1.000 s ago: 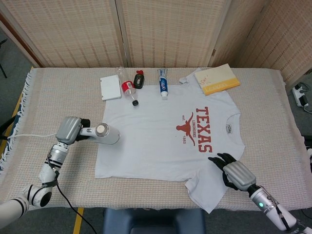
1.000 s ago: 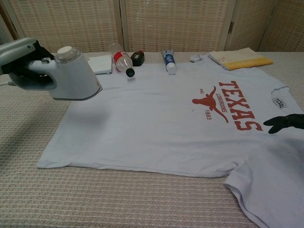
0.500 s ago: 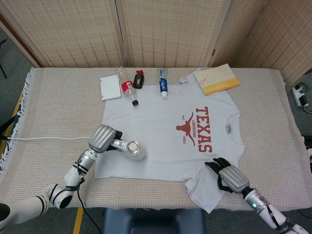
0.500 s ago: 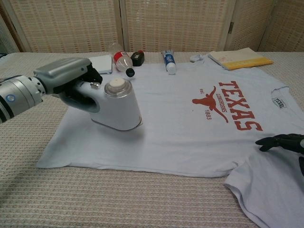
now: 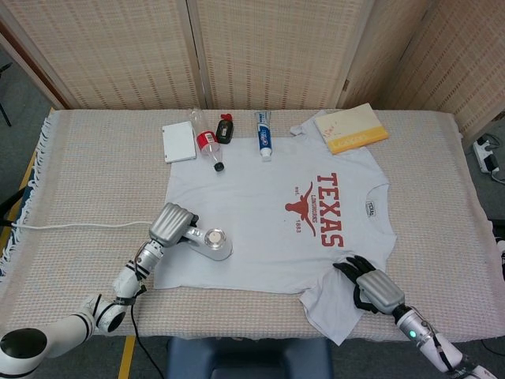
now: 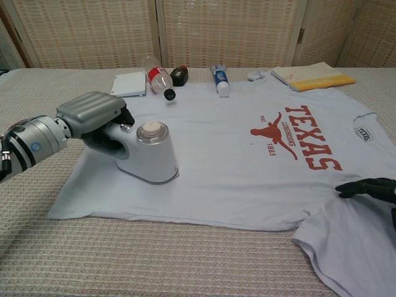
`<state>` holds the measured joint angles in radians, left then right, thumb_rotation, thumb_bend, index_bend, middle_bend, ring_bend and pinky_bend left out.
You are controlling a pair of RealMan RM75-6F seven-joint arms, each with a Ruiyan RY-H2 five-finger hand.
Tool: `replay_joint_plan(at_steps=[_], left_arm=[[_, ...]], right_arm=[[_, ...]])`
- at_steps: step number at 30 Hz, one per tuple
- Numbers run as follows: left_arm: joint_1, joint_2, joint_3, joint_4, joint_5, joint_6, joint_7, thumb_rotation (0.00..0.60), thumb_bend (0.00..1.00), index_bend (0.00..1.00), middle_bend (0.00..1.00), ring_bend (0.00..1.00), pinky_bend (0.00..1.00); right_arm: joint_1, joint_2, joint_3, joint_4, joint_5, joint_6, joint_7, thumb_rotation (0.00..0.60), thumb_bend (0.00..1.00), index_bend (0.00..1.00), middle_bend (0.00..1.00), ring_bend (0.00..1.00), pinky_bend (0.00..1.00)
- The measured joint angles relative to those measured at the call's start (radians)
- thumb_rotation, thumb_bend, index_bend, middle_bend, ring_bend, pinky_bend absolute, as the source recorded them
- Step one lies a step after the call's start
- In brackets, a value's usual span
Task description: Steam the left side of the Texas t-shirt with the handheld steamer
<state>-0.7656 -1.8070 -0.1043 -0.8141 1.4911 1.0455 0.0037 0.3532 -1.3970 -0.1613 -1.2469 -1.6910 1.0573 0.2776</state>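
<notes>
The left robot hand [image 6: 93,111] grips the steamer [image 6: 147,154], nose pointing right along the Texas t-shirt [image 6: 235,167].

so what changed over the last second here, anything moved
The left hand, holding the steamer, carried it from above the t-shirt's hem edge further onto the shirt and lowered it there. The right hand came down onto the shirt by the sleeve. Shirt and other items stayed put.
</notes>
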Motion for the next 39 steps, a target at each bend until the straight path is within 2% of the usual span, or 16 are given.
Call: replay_joint_plan(at_steps=[9,15,18,25,29,31,35,39], left_arm=[[0.034,-0.007,-0.024,0.149,-0.063,-0.014,-0.083,0.600,0.41,0.90,1.00,0.84,0.74],[0.058,0.006,-0.066,0.216,-0.123,-0.032,-0.164,0.600,0.41,0.90,1.00,0.83,0.74],[0.068,0.025,-0.092,0.184,-0.142,-0.015,-0.217,0.600,0.41,0.90,1.00,0.83,0.74],[0.080,0.100,-0.109,-0.023,-0.127,0.058,-0.224,0.600,0.41,0.90,1.00,0.83,0.74],[0.079,0.132,-0.084,-0.151,-0.081,0.088,-0.151,0.600,0.41,0.90,1.00,0.83,0.74],[0.077,0.135,-0.054,-0.199,-0.045,0.095,-0.105,0.600,0.41,0.90,1.00,0.83,0.74],[0.076,0.125,0.004,-0.250,0.004,0.096,-0.031,0.600,0.41,0.90,1.00,0.83,0.74],[0.083,0.091,0.024,-0.262,0.009,0.095,0.023,0.600,0.41,0.90,1.00,0.83,0.74]], right_arm=[[0.005,0.001,-0.001,-0.004,0.013,0.002,0.004,0.389,1.00,0.00,0.13,0.00,0.01],[0.008,0.006,0.001,-0.010,0.019,0.009,0.007,0.391,1.00,0.00,0.13,0.00,0.02],[0.008,0.008,-0.002,-0.010,0.019,0.012,0.010,0.391,1.00,0.00,0.13,0.00,0.01],[0.006,0.011,-0.008,-0.007,0.020,0.018,0.017,0.391,1.00,0.00,0.13,0.00,0.01],[0.002,0.012,-0.009,-0.005,0.021,0.027,0.021,0.392,1.00,0.00,0.13,0.00,0.01],[-0.001,0.014,-0.011,-0.004,0.022,0.031,0.021,0.390,1.00,0.00,0.13,0.00,0.02],[-0.003,0.016,-0.012,-0.004,0.025,0.032,0.022,0.389,1.00,0.00,0.13,0.00,0.02],[-0.003,0.015,-0.014,-0.006,0.025,0.032,0.021,0.389,1.00,0.00,0.13,0.00,0.02]])
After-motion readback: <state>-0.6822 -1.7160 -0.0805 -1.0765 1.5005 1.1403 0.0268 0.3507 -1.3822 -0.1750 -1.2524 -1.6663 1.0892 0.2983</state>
